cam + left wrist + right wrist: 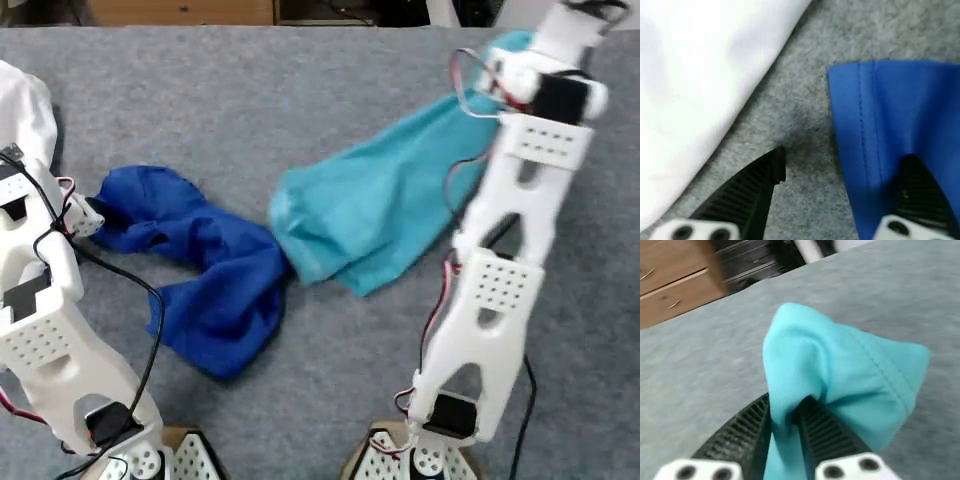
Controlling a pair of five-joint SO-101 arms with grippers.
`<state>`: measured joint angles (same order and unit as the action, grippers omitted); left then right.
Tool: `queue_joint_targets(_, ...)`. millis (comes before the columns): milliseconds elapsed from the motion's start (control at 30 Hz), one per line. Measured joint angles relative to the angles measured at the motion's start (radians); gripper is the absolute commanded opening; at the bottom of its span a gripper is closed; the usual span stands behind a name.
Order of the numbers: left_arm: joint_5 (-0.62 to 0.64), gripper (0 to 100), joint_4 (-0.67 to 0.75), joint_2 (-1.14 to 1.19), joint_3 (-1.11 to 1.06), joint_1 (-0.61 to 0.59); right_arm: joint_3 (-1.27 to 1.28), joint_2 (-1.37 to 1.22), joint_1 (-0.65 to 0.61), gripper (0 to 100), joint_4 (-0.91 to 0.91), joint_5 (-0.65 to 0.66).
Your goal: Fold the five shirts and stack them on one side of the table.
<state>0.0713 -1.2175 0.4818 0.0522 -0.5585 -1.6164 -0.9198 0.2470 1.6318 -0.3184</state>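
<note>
Teal shirt [380, 215], mid-right on surface [250, 90], is pinched at its far corner by right hand [790, 410]; it should be pulled taut, then laid flat. Left hand [844, 162] is spread open at blue shirt's [215, 270] left edge.

On the grey felt table [300, 90], a white cloth shirt [25, 110] lies at the far left edge. A crumpled dark blue cloth shirt [215, 275] lies near it, left of the middle. A teal cloth shirt [380, 210] lies right of the middle, its near end touching the blue one. The left claw [844, 162] sits between the white and blue shirts, one finger over the blue shirt's edge. The right claw [790, 407], at the back right, pinches a fold of the teal shirt.
</note>
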Motion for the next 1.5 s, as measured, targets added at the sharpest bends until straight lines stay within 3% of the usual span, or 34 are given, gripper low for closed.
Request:
queue_joint_targets(267,0.0,36,0.0,0.0,0.0,0.0,0.0,0.0,0.124,0.5,0.043,0.034)
queue_joint_targets(433,-0.052,36,-0.046,0.002,0.029,0.003,0.0,0.0,0.083,0.5,0.091,0.063)
queue_joint_targets(767,-0.058,36,-0.477,0.002,0.443,0.133,-0.008,-0.181,-0.089,0.5,0.106,0.011)
queue_joint_targets(1067,0.028,36,-0.483,0.072,0.491,0.321,-0.008,-0.328,-0.127,0.5,0.081,0.006)
queue_joint_targets(1200,0.04,26,-0.388,0.233,0.491,0.33,-0.008,-0.397,-0.141,0.5,0.032,0.006)
queue_joint_targets(1367,0.041,1,-0.348,0.368,0.585,0.327,-0.008,-0.462,-0.141,0.5,-0.009,0.006)
queue_joint_targets(1500,0.043,2,-0.385,0.394,0.713,0.321,-0.008,-0.465,-0.141,0.5,-0.014,0.006)
